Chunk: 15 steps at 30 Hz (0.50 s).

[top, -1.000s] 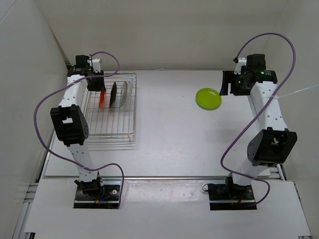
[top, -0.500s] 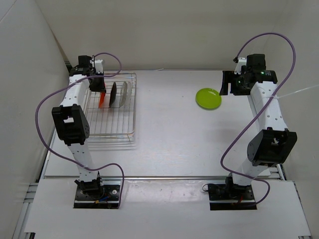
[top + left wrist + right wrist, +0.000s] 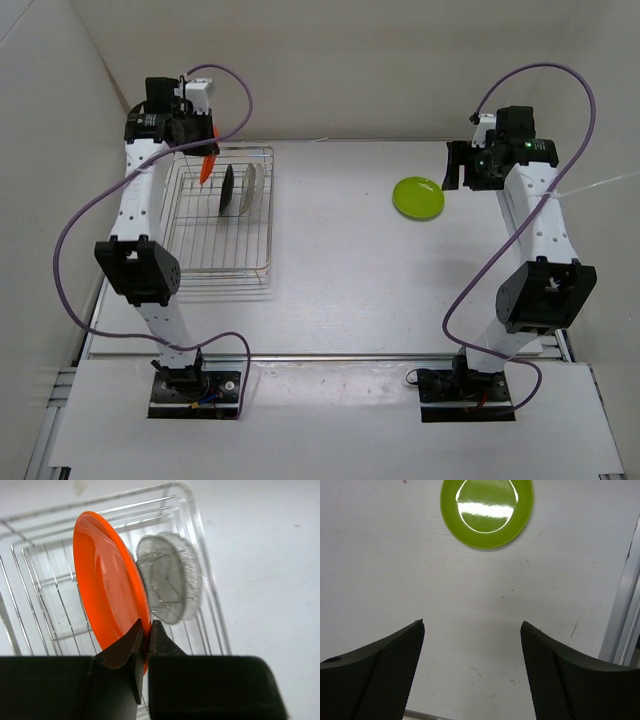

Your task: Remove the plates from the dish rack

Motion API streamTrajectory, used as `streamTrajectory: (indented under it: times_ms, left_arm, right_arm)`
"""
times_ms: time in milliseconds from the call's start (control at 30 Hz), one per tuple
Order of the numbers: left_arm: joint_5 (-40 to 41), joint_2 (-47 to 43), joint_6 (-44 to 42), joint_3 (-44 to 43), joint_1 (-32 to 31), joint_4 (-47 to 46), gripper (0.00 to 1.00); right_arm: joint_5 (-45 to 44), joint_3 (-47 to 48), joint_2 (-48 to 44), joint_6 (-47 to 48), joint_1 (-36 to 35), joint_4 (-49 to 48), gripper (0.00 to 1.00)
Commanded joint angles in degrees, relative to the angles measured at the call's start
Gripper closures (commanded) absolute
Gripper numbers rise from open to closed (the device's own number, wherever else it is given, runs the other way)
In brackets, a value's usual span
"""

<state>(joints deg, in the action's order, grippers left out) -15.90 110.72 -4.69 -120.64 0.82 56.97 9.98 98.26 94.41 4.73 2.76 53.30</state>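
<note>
Left gripper (image 3: 146, 630) pinches the rim of the orange-red plate (image 3: 105, 580), held on edge over the dish rack (image 3: 215, 245); black plate (image 3: 228, 188) and clear plate (image 3: 170, 577) stand upright in the rack; right gripper (image 3: 472, 623), jaws spread, hovers near the lime green plate (image 3: 486, 510) lying flat on the table (image 3: 340, 280).

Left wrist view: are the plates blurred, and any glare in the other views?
Left wrist: orange plate sharp, clear plate behind it smeared. Right wrist: white glare on the green plate, table readable. Top: even light, no glare.
</note>
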Motion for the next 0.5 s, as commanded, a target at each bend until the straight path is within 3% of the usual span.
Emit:
streamTrajectory:
  times_ms: [0,67,133,167,200,233,267,333,367,400,433,467]
  left_arm:
    - [-4.3,-10.7,-6.0,-3.8,-3.8,4.9,0.89]
    - [-3.6,-14.6,-9.8,-3.2,-8.4,6.5,0.89]
    - [3.7,-17.4,-14.8,0.0,-16.1,7.0,0.89]
    - [7.9,-20.5,-16.6,1.9,-19.6,6.1,0.89]
    - [18.6,-22.0,-18.1,4.1,-23.5,4.4,0.89]
    - [24.1,-23.5,-21.6,9.4,-27.1,-0.1,0.89]
    - [35.8,-25.7,-23.7,12.2,-35.1,-2.9,0.89]
    - [47.1,-26.3,-32.2,20.0,-42.5,-8.3,0.89]
    - [57.5,-26.3,-36.1,23.0,-49.4,-14.6,0.89]
    - [61.6,-26.9,-40.4,26.5,-52.1,-19.0,0.89]
    - [65.0,-26.9,-50.3,34.2,-54.7,-23.9,0.89]
    - [69.2,-27.9,-55.8,38.2,-59.3,-34.5,0.89]
  right_arm:
    - [-0.7,4.6,-1.6,0.5,0.0,0.5,0.19]
    - [1.8,5.8,-1.6,-0.1,0.0,1.1,0.19]
    - [6.0,8.2,-1.6,-0.1,0.0,2.5,0.18]
    - [9.7,9.3,-1.6,0.6,0.0,4.8,0.18]
    - [14.1,10.5,-1.6,1.5,0.0,6.2,0.18]
    - [23.0,12.6,-2.1,2.2,0.0,7.2,0.18]
    - [26.4,13.4,-2.6,2.2,0.0,7.9,0.18]
    - [31.2,15.9,-2.7,2.2,-0.7,8.5,0.18]
    - [33.8,16.8,-3.2,2.2,-1.4,9.0,0.17]
    - [34.3,17.6,-3.2,2.2,-2.2,9.0,0.17]
    - [34.3,18.1,-3.8,2.2,-2.8,9.0,0.17]
    - [35.5,19.0,-4.3,2.2,-2.8,9.0,0.17]
